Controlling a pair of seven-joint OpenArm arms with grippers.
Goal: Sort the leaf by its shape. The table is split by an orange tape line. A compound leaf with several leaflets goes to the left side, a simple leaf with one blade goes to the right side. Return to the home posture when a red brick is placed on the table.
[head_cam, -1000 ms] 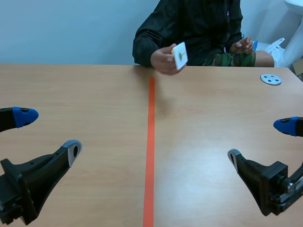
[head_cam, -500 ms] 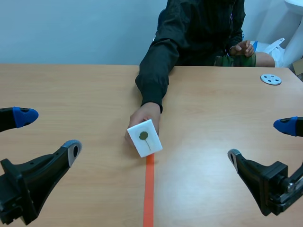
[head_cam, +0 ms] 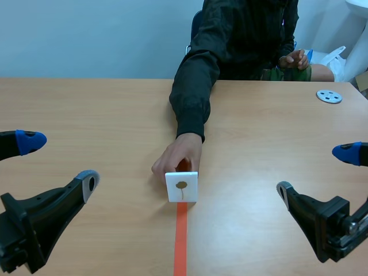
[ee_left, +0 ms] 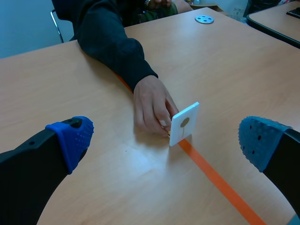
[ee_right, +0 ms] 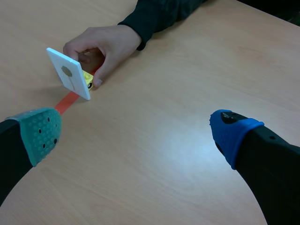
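A white card (head_cam: 181, 187) printed with one small round leaf blade on a stalk stands upright on the orange tape line (head_cam: 180, 241), mid-table. A person's hand (head_cam: 178, 156) holds it from behind. In the right wrist view the card (ee_right: 69, 73) rests on a small yellow block (ee_right: 87, 79). My left gripper (head_cam: 57, 162) hangs open at the near left, well short of the card. My right gripper (head_cam: 316, 172) is open at the near right. From the left wrist the card (ee_left: 184, 123) is just ahead of the open left gripper (ee_left: 164, 140). The right gripper (ee_right: 136, 132) holds nothing.
The person sits across the table, their dark sleeve (head_cam: 192, 98) stretched along the tape line. A grey perforated disc (head_cam: 329, 96) lies at the far right of the wooden table (head_cam: 92, 115).
The person's hand carried the card from the far edge down to mid-table and set it upright on the tape line. Neither arm has moved.
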